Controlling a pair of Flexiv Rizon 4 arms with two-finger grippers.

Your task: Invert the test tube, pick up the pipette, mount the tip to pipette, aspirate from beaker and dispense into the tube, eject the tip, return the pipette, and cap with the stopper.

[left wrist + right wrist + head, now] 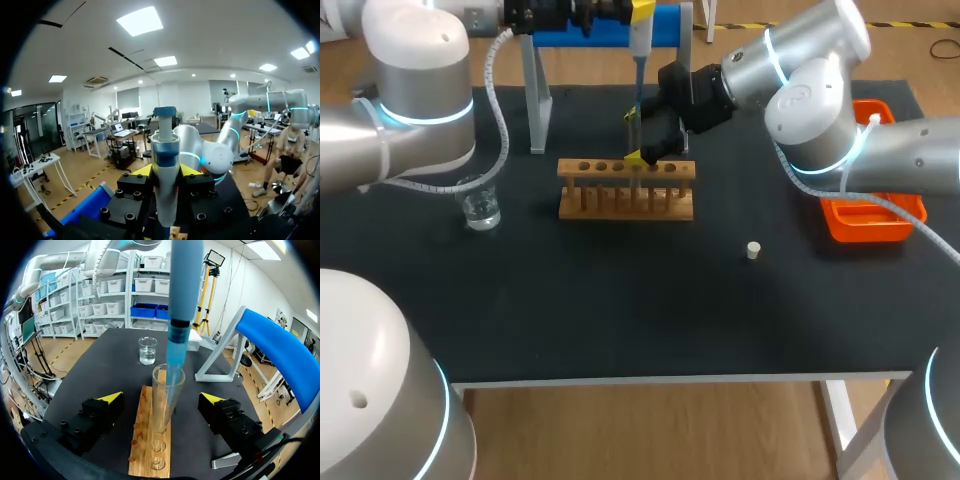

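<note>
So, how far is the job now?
Done: the clear glass test tube stands upright in the wooden rack, and the left end effector grips the blue pipette with its tip mounted. In hand: that tip is inside the tube, seemingly dispensing. Left: eject the tip, return the pipette to the blue stand, fit the loose small white stopper.

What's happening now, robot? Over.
Left gripper shut on blue pipette. Right gripper open, either side of clear glass test tube in wooden rack. Pipette tip inside tube. Small white stopper lying apart from rack.
</note>
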